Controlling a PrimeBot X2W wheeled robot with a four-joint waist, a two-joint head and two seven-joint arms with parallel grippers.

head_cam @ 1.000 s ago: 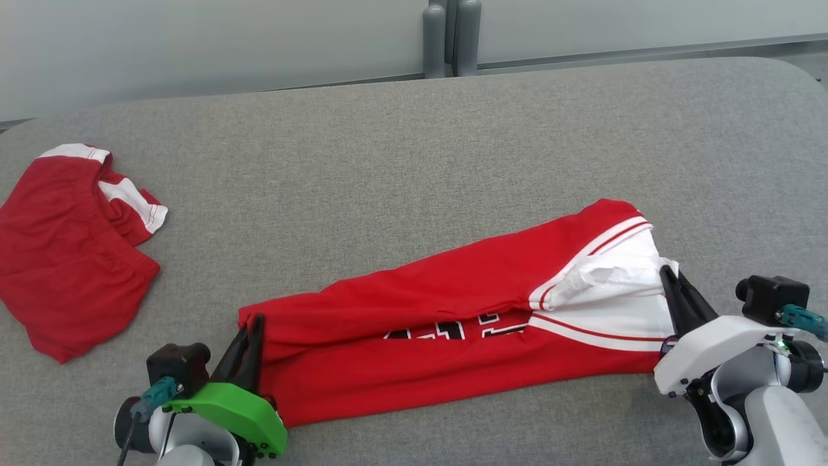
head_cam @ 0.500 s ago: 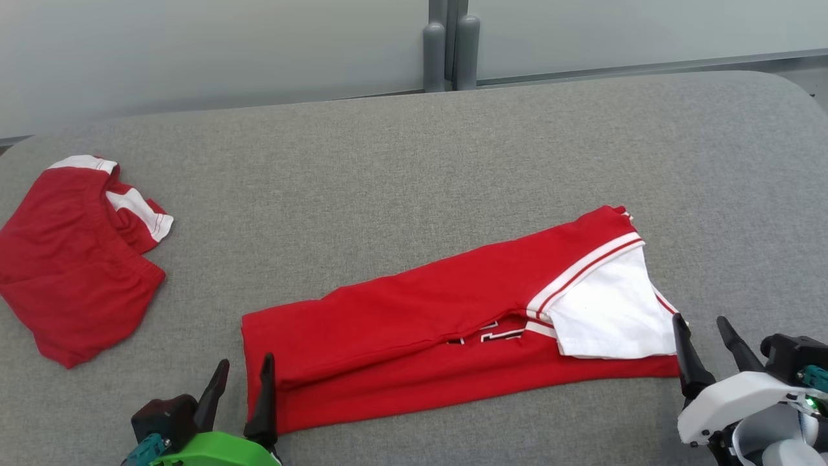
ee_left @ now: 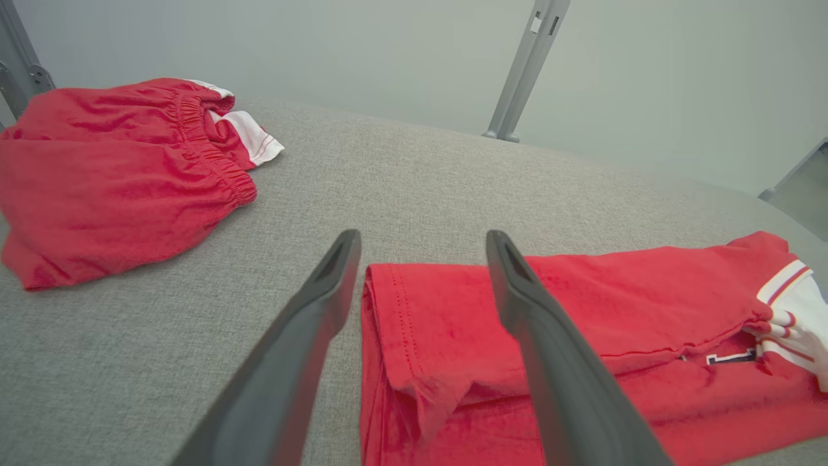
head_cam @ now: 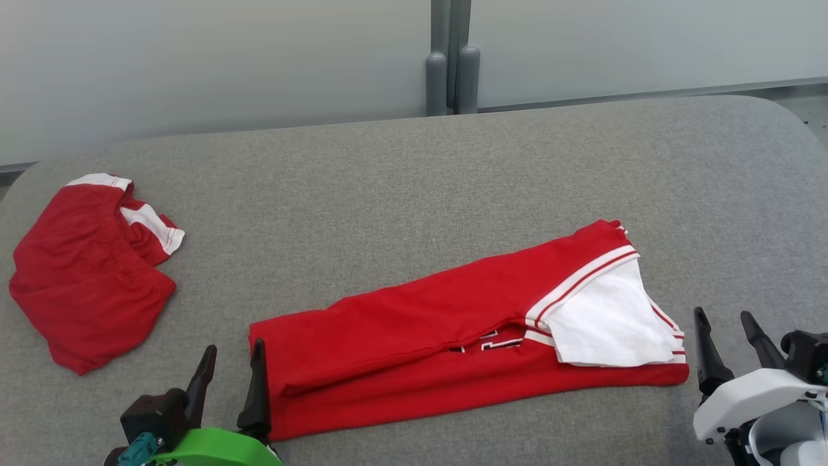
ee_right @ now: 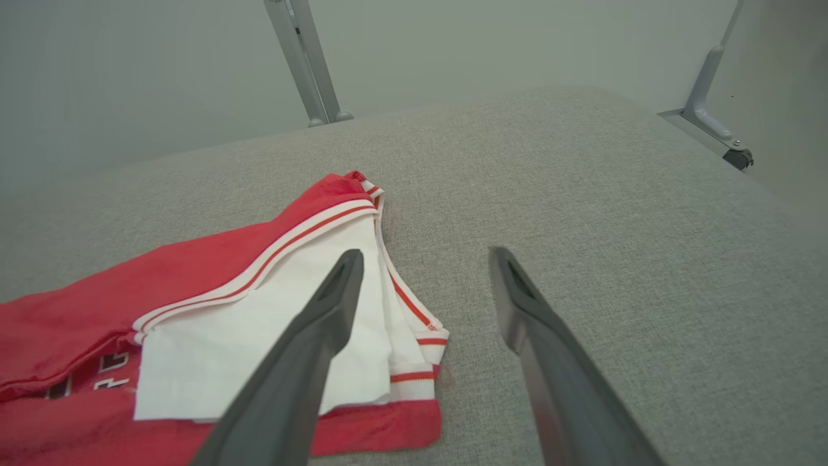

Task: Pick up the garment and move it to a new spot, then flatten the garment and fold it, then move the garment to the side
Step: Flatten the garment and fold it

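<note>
Both tools are open, nothing in either. Left tool (head_cam: pixel 234 347) is at the near left in head view, jaws spread, with one finger (head_cam: pixel 257 382) right at the left end of the garment (head_cam: pixel 414 336). In left wrist view one finger crosses bare desk (head_cam: pixel 388 194) and the other crosses the garment's hemmed corner; can't tell if it's touching or clear. Right tool (head_cam: pixel 722 315) is at the near right, jaws equally wide, just beside the garment's right end and apart from it. In right wrist view one finger crosses in front of the white fabric, the other in front of bare desk. Garment is red, folded lengthwise into a long band, lying flat on the desk from near-centre to the right. It slants, so the right end is farther from the robot than the left. Right end has a white panel (head_cam: pixel 608 323) with red-and-white striped trim. A bit of black-and-white lettering (head_cam: pixel 491 340) shows in the gap under the top fold. Top layer's left corner looks slightly rumpled in left wrist view. A second red piece, shorts (head_cam: pixel 84 285) with an elastic waistband and white trim, lies bunched at the far left of the desk, well apart from the garment. Two grey posts (head_cam: pixel 453 77) stand behind the desk's far edge against a pale wall (head_cam: pixel 194 65).
</note>
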